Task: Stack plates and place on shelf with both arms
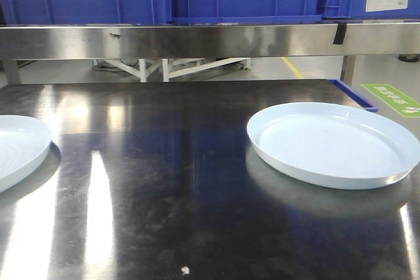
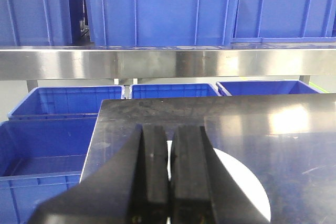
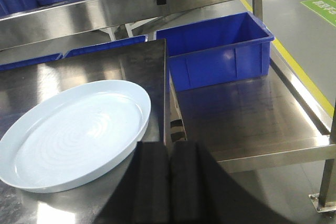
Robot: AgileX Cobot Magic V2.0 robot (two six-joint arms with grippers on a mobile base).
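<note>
Nothing stacked yet — opening positions.
Left plate [image 1: 20, 149] and right plate [image 1: 333, 143] lie well apart on the table [image 1: 164, 181], probably one per arm; left gripper [image 2: 169, 177] and right gripper [image 3: 170, 182] hover, jaws pressed together, empty.

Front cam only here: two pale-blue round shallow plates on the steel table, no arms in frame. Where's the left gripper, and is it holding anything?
Observer: The left gripper is shut and empty. In its wrist view the left pale-blue round shallow plate lies just beyond and below the fingertips, untouched.
Operator: Right side the same?
Observer: The right gripper is also shut and empty. The right pale-blue round shallow plate sits to the left of its tips in that wrist view, and there is no contact.
</note>
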